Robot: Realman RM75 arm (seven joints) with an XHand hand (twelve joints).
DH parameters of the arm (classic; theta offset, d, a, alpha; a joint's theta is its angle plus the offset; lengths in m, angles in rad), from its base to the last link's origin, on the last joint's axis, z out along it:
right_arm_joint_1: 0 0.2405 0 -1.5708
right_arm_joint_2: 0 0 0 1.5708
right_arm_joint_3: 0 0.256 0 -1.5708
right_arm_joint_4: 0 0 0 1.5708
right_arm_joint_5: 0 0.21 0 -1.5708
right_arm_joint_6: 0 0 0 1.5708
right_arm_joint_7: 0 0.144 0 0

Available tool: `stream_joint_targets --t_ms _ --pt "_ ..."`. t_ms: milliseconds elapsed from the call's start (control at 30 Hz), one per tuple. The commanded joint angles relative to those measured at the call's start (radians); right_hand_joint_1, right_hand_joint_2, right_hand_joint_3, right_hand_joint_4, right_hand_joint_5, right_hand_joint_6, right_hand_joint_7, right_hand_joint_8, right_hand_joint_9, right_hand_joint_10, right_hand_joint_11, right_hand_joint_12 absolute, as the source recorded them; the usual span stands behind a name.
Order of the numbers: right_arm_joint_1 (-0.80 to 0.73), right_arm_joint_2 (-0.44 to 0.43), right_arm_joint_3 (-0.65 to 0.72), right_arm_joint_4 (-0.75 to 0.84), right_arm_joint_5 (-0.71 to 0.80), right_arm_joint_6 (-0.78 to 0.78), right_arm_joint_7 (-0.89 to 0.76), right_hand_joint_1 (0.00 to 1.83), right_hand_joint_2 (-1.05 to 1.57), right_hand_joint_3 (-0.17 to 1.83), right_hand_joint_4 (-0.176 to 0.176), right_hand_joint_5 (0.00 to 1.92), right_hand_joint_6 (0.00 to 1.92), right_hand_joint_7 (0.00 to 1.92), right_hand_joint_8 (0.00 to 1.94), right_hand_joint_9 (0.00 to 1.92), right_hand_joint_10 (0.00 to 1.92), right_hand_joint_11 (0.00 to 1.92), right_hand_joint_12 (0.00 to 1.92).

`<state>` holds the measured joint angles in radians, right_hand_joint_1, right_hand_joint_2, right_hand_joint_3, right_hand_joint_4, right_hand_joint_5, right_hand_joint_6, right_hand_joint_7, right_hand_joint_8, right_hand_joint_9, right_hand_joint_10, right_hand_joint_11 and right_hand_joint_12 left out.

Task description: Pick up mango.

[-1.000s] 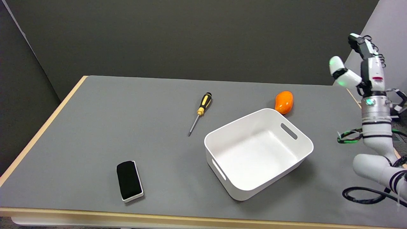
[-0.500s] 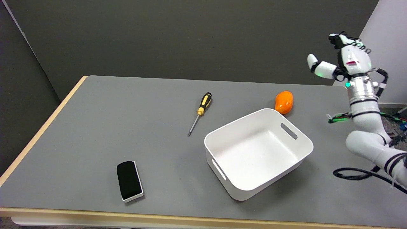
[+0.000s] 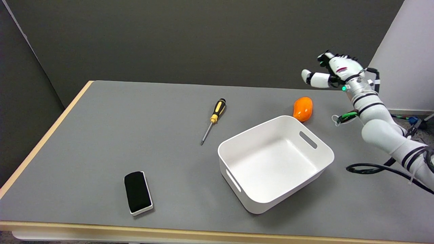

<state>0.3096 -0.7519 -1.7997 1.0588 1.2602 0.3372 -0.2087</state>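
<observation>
- Your grey table (image 3: 101,135) carries everything here, with a pale wood edge along its left and near sides.
- The white bin (image 3: 275,162) is the biggest thing on it, open-topped and empty, sitting right of centre; its far corner lies just in front of the mango and partly blocks a low approach from the near side.
- Your right hand (image 3: 330,73) hangs in the air above and to the right of the mango, holding nothing; the thumb sticks out to the left, apart from the other fingers, though how far those are curled is hard to tell from this angle.
- The black eraser (image 3: 137,192) lies near the front left edge.
- The screwdriver (image 3: 213,119), yellow-and-black handled, lies left of the bin, well apart from the mango.
- The mango (image 3: 302,108), orange, rests on the table just behind the bin's far corner.
</observation>
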Motion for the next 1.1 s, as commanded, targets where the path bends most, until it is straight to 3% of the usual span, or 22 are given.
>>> stream_joint_targets --t_ms 33,100,267,833,900,1033,1100 --pt "0.101 0.115 -0.123 0.041 0.3 -0.38 -0.224 0.19 0.61 0.88 -0.151 0.24 0.52 0.39 0.53 0.29 0.95 0.17 1.4" --pt "0.097 0.115 -0.122 0.038 0.305 -0.375 -0.266 0.25 0.66 0.77 -0.161 0.24 0.51 0.39 0.51 0.26 1.01 0.16 1.41" --pt "0.094 0.115 -0.146 0.015 0.305 -0.364 -0.319 0.26 0.66 0.76 -0.176 0.23 0.5 0.39 0.52 0.25 1.03 0.17 1.43" --pt "0.077 0.097 -0.158 -0.095 0.31 -0.302 -0.33 0.27 0.65 0.76 -0.166 0.23 0.49 0.39 0.53 0.25 1.04 0.18 1.45" --pt "0.075 0.093 -0.147 -0.099 0.324 -0.27 -0.328 0.27 0.65 0.76 -0.156 0.23 0.49 0.39 0.53 0.26 1.04 0.18 1.45" --pt "0.03 0.092 -0.055 -0.067 0.498 -0.22 -0.28 0.27 0.65 0.76 -0.109 0.24 0.48 0.37 0.5 0.26 1.05 0.18 1.46" --pt "-0.018 0.093 0.03 -0.041 0.545 -0.234 -0.232 0.22 0.64 0.77 -0.022 0.2 0.4 0.25 0.37 0.23 0.99 0.17 1.43"
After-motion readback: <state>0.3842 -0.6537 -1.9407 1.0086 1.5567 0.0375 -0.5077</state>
